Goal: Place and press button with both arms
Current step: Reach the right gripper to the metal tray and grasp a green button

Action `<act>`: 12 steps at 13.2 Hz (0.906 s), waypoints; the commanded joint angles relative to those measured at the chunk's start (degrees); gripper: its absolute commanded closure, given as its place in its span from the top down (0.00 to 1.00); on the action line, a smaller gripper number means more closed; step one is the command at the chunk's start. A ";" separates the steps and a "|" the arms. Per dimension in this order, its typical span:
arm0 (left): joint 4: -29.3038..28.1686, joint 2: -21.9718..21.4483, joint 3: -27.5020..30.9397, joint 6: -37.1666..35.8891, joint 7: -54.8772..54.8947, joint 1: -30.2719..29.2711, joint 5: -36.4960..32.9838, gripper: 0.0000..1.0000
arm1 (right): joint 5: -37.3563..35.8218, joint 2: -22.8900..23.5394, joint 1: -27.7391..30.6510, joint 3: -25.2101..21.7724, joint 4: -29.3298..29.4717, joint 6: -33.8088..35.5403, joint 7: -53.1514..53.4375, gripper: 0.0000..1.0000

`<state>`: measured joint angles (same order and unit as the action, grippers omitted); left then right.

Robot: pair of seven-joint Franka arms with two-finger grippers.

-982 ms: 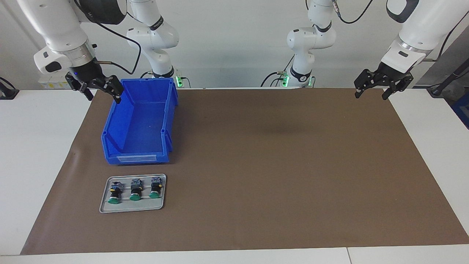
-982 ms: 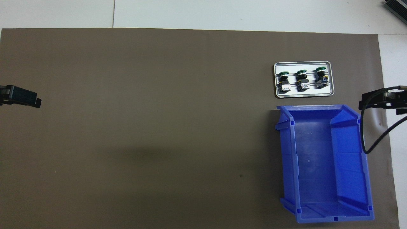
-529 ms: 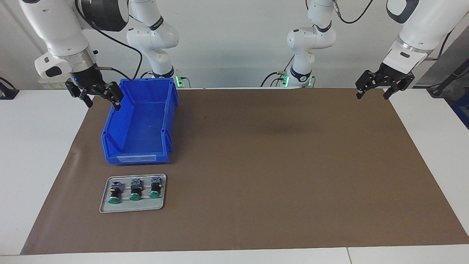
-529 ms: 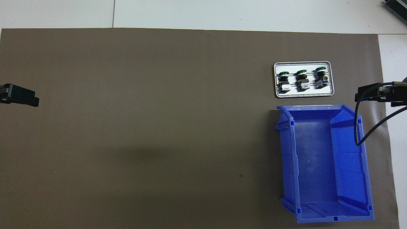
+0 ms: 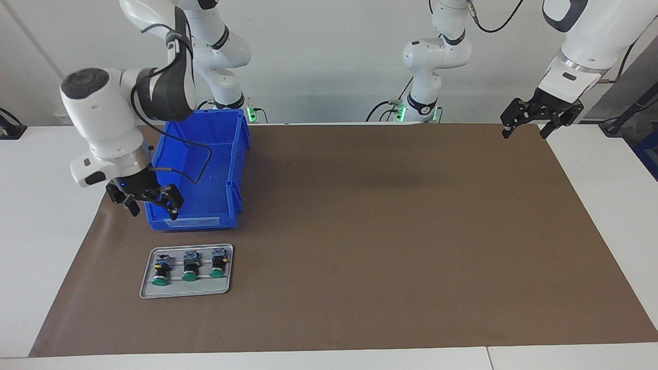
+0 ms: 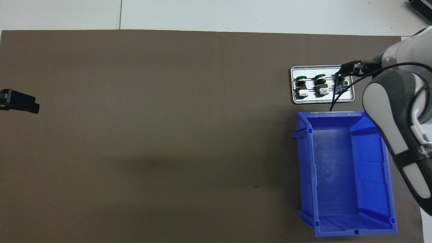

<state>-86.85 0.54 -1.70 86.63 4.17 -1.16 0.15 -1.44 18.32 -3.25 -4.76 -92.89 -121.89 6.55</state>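
1. Mat (image 5: 390, 231), brown, covers most of the white table (image 5: 46, 216) and carries everything in play
2. Right arm (image 5: 118, 118) reaches out over the right arm's end of the mat; left arm (image 5: 581, 46) waits up by its own end
3. Bin (image 5: 198, 169), blue and empty, sits at the right arm's end, nearer the robots than the tray
4. Tray (image 5: 186, 289), grey, lies just beside the bin's open front and holds three buttons on their sides in a row
5. Right gripper (image 5: 145, 201) hangs in the air, jaws spread wide and holding nothing, over the bin's front corner in the facing view and over the tray's edge in the overhead view
6. Left gripper (image 5: 529, 121) hovers over the mat's corner at its arm's end, jaws also wide and empty
7. Button (image 5: 160, 271) at the tray's outer end, green cap pointing away from the robots, looks the likely pick
8. Judgement: the step is the reach; centre over the black body, come straight down with fingers either side of the cylinder, clear of the neighbouring button (image 5: 190, 267), and close on the body, not the cap
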 commanded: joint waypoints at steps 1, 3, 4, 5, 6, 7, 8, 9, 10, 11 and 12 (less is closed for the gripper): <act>-1.48 -1.42 -0.58 0.12 -0.74 -1.47 -1.12 1.00 | 0.47 6.10 0.18 0.54 2.89 -4.92 -1.09 1.00; -1.74 -1.60 -0.67 0.21 -0.65 -1.30 -1.12 1.00 | 0.56 8.65 0.18 1.42 2.11 -7.92 -2.94 1.00; -1.92 -1.69 -0.58 0.73 -0.65 -1.56 -1.12 1.00 | 0.73 9.88 0.35 1.51 1.15 -9.84 -4.95 1.00; -1.92 -1.69 -0.58 0.91 -0.74 -1.56 -1.12 1.00 | 1.60 10.07 0.53 1.42 -1.30 -13.17 -6.88 1.00; -1.92 -1.69 -0.58 0.30 -0.83 -1.48 -1.21 1.00 | 2.13 10.16 0.44 1.42 -3.59 -15.90 -7.51 1.00; -2.35 -1.86 -0.67 0.12 -0.48 -1.48 -1.21 1.00 | 2.23 10.42 0.44 1.42 -4.83 -17.23 -7.52 1.00; -3.92 -2.73 -0.67 0.64 -0.57 -1.56 -1.21 1.00 | 2.23 10.51 0.53 1.42 -5.36 -17.94 -7.61 1.00; -5.85 -3.44 -0.67 2.21 -0.83 -1.48 -1.21 1.00 | 2.23 10.51 0.53 1.42 -5.89 -18.03 -7.52 1.00; -6.31 -3.53 -0.67 4.32 -0.74 -1.48 -1.12 1.00 | 2.23 10.51 0.62 1.42 -6.07 -18.03 -7.52 1.00; -6.31 -3.53 -0.76 4.95 -0.48 -1.48 -1.12 1.00 | 2.23 10.51 0.79 1.42 -6.77 -18.03 -7.61 1.00; -6.22 -3.45 -0.67 4.87 -0.39 -1.48 -1.12 1.00 | 2.23 10.42 0.88 1.42 -7.38 -18.03 -7.61 1.00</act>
<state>-90.49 -0.87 -1.74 89.54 4.08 -1.98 0.05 -0.80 29.82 -3.22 -3.75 -97.97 -138.74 1.31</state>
